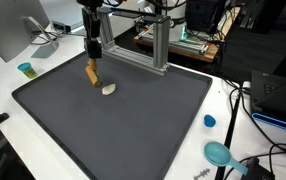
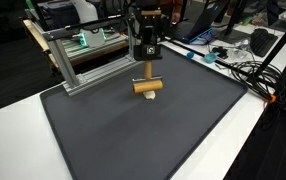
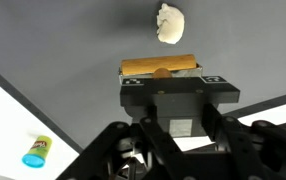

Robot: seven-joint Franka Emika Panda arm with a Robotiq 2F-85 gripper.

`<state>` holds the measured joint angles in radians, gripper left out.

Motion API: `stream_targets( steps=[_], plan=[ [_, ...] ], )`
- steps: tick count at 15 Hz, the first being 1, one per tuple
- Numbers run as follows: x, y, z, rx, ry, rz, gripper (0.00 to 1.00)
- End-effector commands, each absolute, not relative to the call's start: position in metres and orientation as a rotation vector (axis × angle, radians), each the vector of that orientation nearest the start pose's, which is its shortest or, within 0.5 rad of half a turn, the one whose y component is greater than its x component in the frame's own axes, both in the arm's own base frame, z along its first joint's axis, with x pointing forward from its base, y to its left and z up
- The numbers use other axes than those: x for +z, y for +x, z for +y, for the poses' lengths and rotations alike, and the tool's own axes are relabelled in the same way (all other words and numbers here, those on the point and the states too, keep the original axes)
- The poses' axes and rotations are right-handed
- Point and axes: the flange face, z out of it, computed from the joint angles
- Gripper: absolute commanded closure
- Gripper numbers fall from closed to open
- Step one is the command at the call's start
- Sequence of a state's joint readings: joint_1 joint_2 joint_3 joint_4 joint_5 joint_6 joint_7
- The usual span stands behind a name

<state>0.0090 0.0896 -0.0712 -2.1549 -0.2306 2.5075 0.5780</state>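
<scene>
Wrist view: the black gripper [image 3: 161,74] pinches a tan wooden roller by its handle, fingers closed against its sides. The roller's long axis runs from 9 o'clock to 3 o'clock across the fingers. A small white crumpled lump [image 3: 170,23] lies at 12 o'clock from the roller, near but apart, on a dark grey mat [image 3: 63,40]. In both exterior views the roller hangs above the mat with the lump below it. A yellow-green tub with a blue lid [image 3: 37,152] lies well apart at 8 o'clock.
</scene>
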Motion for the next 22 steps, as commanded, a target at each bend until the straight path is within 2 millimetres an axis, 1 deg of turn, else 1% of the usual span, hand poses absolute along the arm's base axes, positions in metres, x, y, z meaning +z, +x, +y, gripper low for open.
stream_targets(
  steps=[1,3,5,7,9,13,15,22],
  plan=[
    [0.373,0.568,-0.013,-0.426,-3.138,0.684,0.79],
    [0.36,0.572,-0.007,-0.394,-3.141,0.686,0.79],
    [0.347,0.579,-0.005,-0.367,-3.139,0.702,0.79],
    [0.333,0.583,-0.004,-0.301,-3.149,0.695,0.79],
    [0.322,0.583,-0.003,-0.224,-3.178,0.67,0.79],
    [0.323,0.58,-0.006,-0.11,-3.262,0.55,0.79],
    [0.322,0.579,-0.005,-0.072,-3.269,0.516,0.79],
    [0.318,0.574,0.001,0.024,-3.291,0.476,0.79]
  ],
)
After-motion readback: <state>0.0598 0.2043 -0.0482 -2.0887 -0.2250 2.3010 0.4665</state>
